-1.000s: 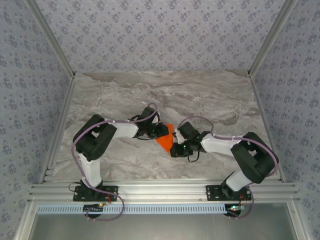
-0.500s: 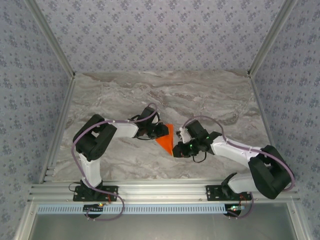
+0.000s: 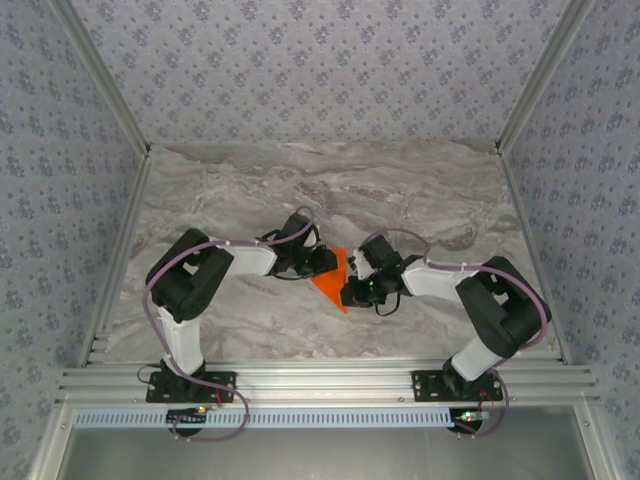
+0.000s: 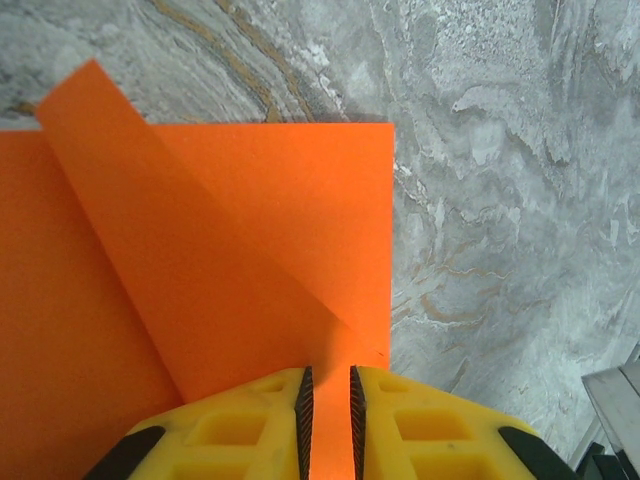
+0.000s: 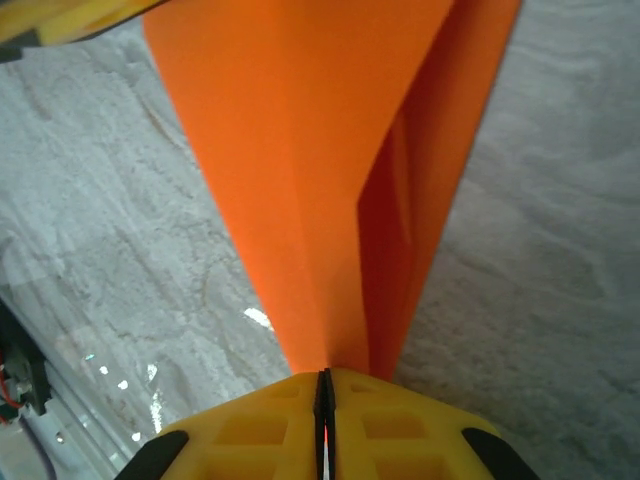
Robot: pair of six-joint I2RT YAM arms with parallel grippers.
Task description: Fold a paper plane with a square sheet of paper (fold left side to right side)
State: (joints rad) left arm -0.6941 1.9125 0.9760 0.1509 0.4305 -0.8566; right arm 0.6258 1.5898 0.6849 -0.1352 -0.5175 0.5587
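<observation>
**Marble table (image 3: pixel 430 200): a single pinch before the fold**

Out on the grey stone lies the orange paper (image 3: pixel 334 276), a creased wedge with its wide end far and its point toward the arm bases. The left gripper (image 4: pixel 327 385) is at the paper's left edge, jaws slightly open over the sheet beside a diagonal flap. The right gripper (image 5: pixel 323 385) is clamped tight on the paper's pointed near end. The long axis runs far to near between them, so the left side looks set to swing across that line.
</observation>
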